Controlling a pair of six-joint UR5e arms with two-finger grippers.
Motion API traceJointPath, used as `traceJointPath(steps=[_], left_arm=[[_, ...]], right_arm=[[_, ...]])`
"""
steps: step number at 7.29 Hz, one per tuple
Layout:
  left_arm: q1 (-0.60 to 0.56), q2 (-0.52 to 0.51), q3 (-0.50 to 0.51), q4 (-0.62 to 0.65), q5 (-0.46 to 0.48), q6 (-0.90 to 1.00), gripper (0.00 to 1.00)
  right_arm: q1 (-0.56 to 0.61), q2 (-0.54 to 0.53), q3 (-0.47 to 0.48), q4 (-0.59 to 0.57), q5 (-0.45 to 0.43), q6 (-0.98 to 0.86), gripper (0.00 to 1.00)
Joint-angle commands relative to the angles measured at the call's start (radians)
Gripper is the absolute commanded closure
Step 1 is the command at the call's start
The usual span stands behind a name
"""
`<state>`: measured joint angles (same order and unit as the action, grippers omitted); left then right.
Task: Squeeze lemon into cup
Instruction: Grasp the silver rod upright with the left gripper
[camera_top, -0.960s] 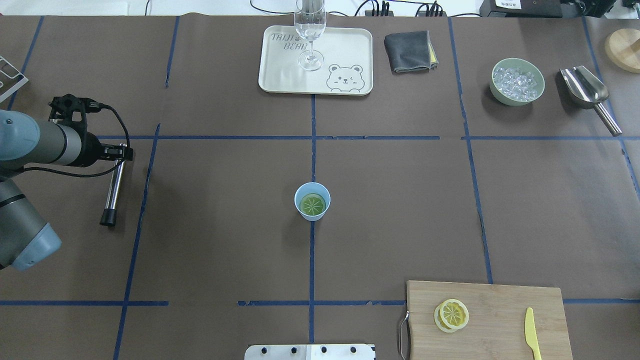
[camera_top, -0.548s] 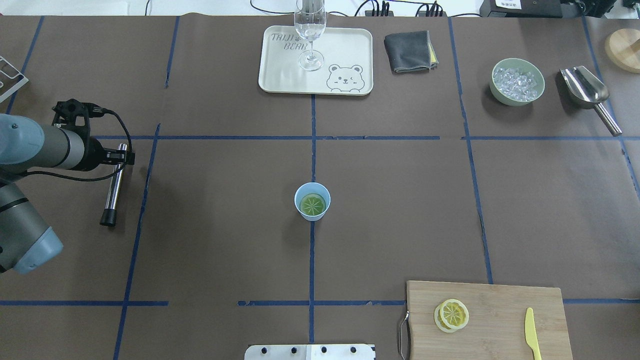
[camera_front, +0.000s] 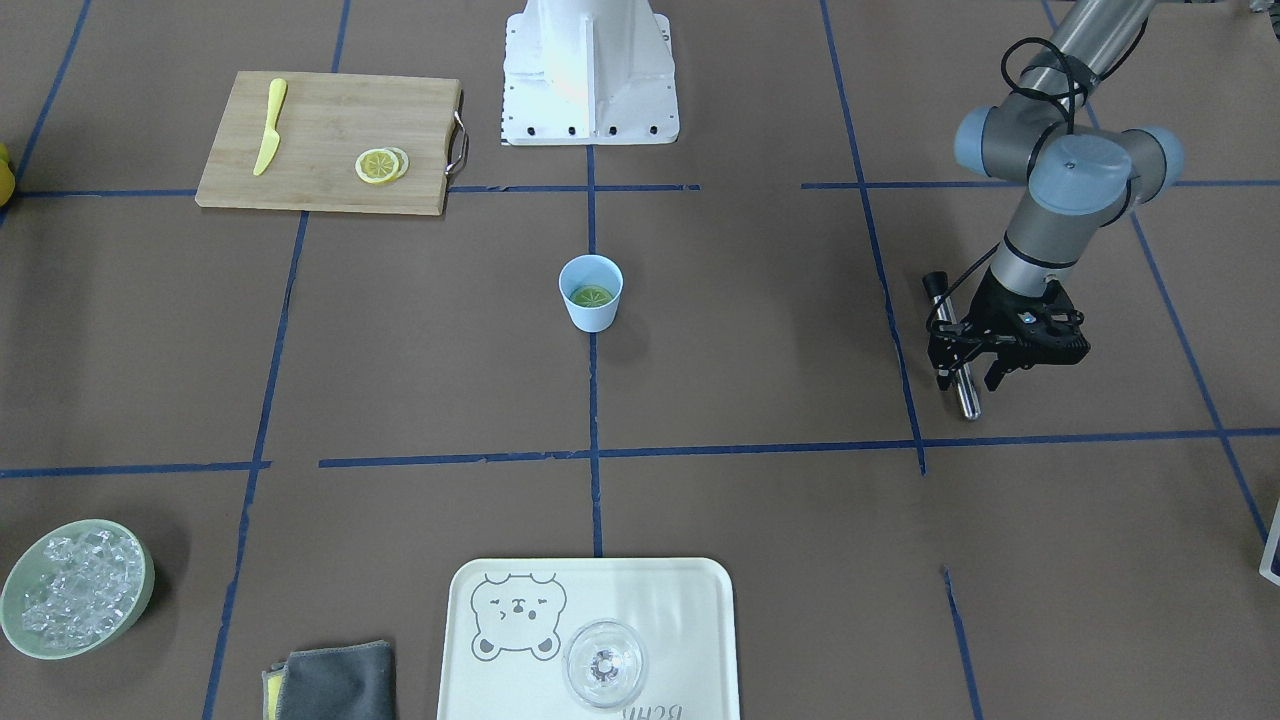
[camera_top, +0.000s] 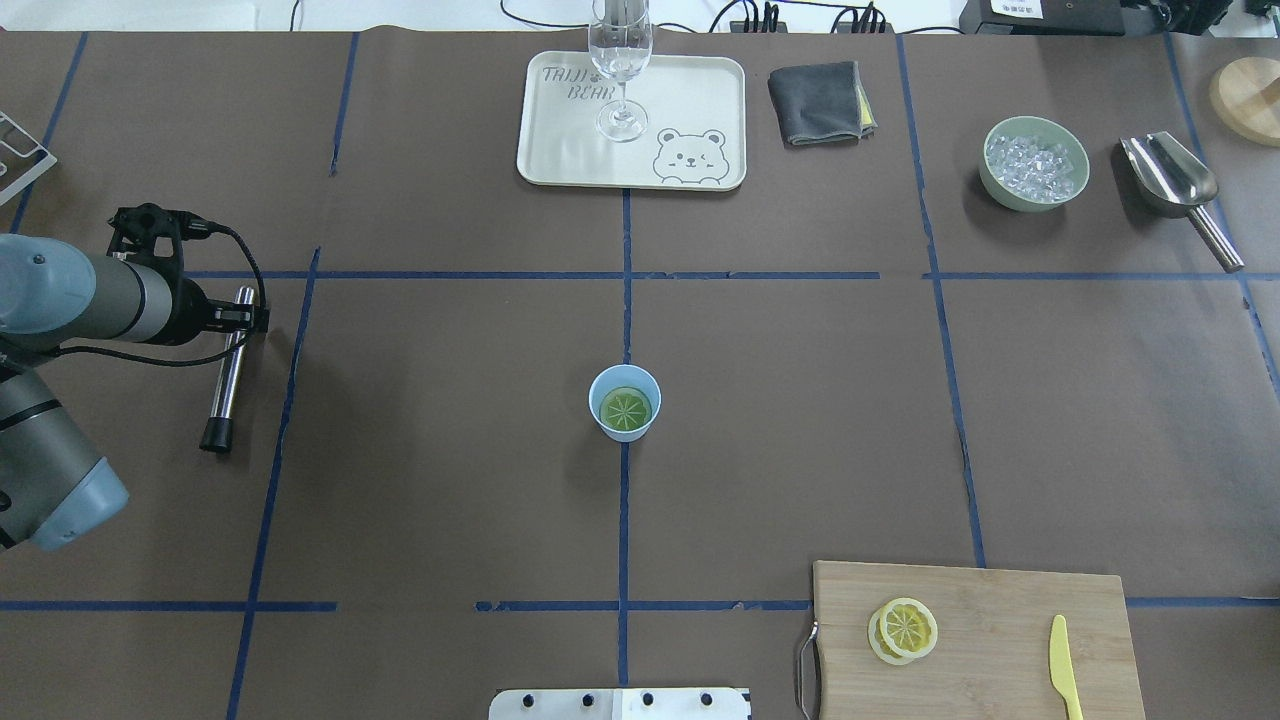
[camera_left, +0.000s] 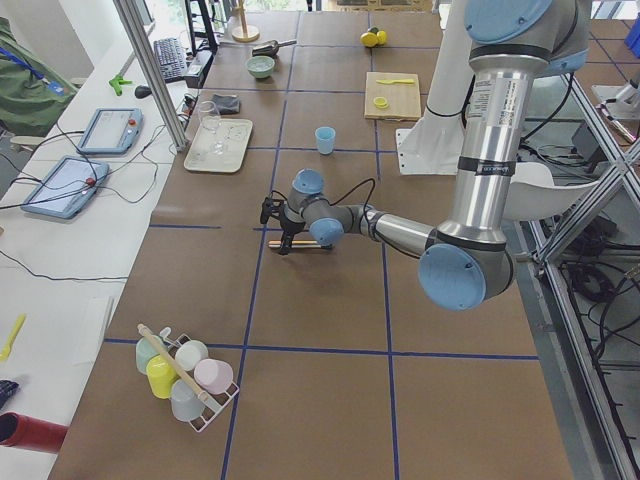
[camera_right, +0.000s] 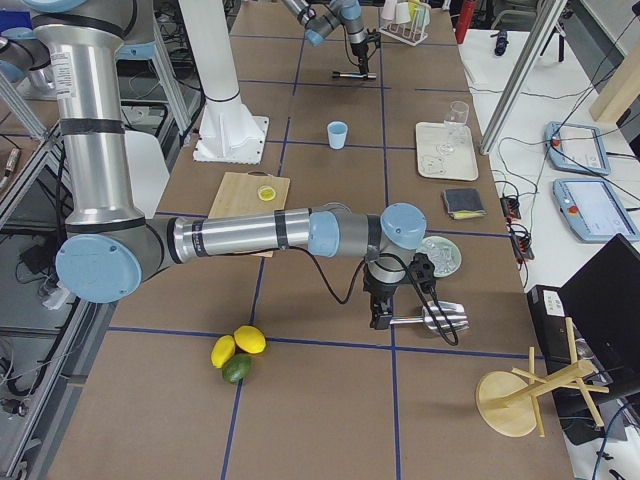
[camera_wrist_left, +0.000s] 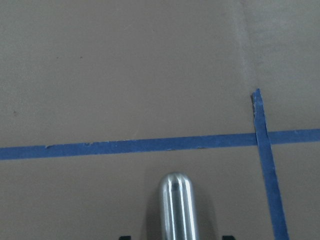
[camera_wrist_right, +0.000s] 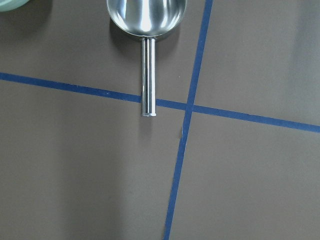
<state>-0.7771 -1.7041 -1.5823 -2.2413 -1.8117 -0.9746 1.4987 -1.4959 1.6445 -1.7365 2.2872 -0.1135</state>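
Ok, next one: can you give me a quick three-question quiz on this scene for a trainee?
1. True or false: a lemon slice lies inside the cup.
2. What stands on the tray? A) glass B) knife C) cloth
3. Name the metal tool lying beside the bowl of ice.

Key: 1 true; 2 A; 3 the scoop.
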Motion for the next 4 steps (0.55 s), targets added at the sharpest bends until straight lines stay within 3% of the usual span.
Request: traceJointPath(steps=[1, 2, 4], left_arm=[[0.001, -0.002, 0.004, -0.001, 0.002, -0.001, 0.82], [0.002, -0.002, 0.005, -0.001, 0.002, -0.001, 1.0], [0.001, -0.002, -0.011, -0.001, 0.002, 0.013, 1.0]], right_arm=[[0.0, 0.005, 0.001, 0.0, 0.0, 0.002, 0.0], [0.0, 0.006, 0.0, 0.0, 0.0, 0.002, 0.0], [0.0, 0.006, 0.0, 0.0, 0.0, 0.002, 0.0]])
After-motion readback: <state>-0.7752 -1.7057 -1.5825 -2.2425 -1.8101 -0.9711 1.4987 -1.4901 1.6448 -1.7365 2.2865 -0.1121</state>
